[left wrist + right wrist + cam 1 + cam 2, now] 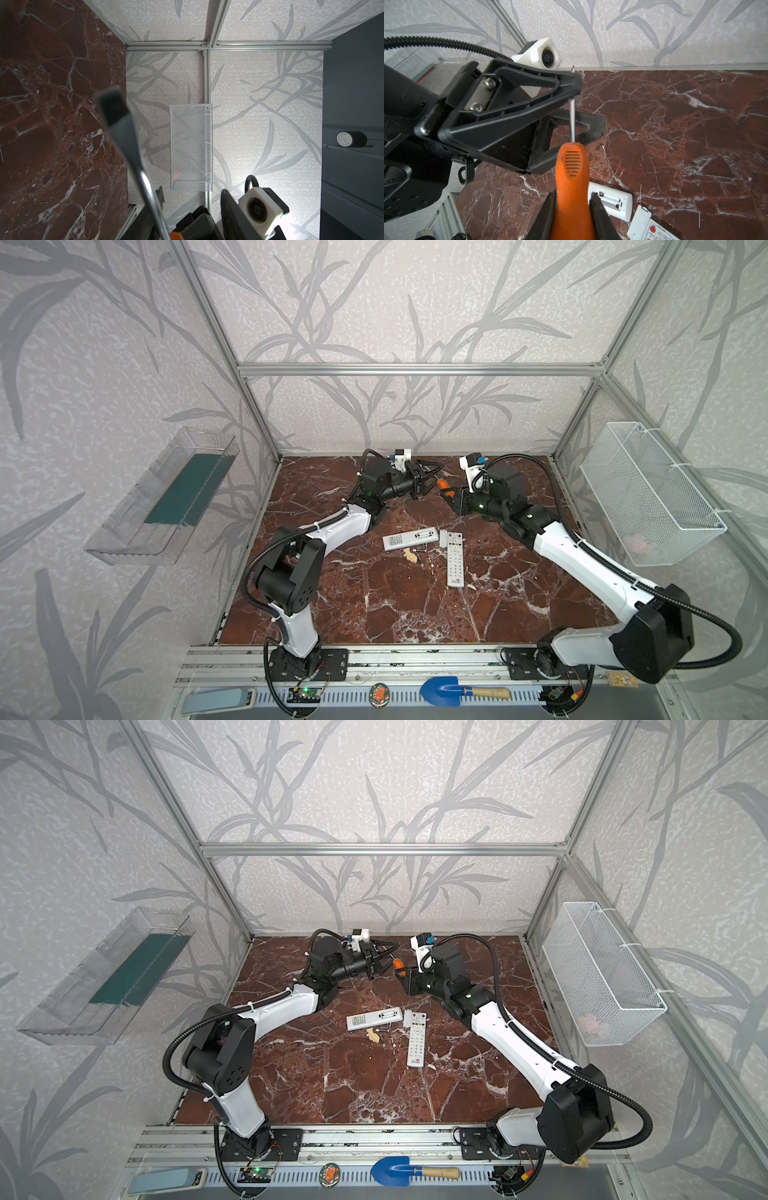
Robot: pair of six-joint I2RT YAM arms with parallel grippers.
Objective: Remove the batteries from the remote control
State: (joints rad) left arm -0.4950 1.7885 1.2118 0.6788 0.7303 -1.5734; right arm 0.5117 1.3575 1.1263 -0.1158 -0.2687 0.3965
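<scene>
A white remote (410,538) lies face down mid-table with its battery bay open (610,200). A second remote (455,559) lies face up beside it, and a loose white cover (443,537) rests between them. Tiny dark batteries (420,548) lie on the marble by the open remote, too small to make out well. At the back, my right gripper (573,194) is shut on the orange handle of a screwdriver (572,166). My left gripper (591,104) faces it. Its jaws stand apart around the metal shaft (145,182).
A white wire basket (648,493) hangs on the right wall and a clear tray (166,497) on the left wall. A beige piece (409,554) lies by the remotes. A blue trowel (453,691) lies on the front rail. Aluminium frame posts ring the marble table (374,605).
</scene>
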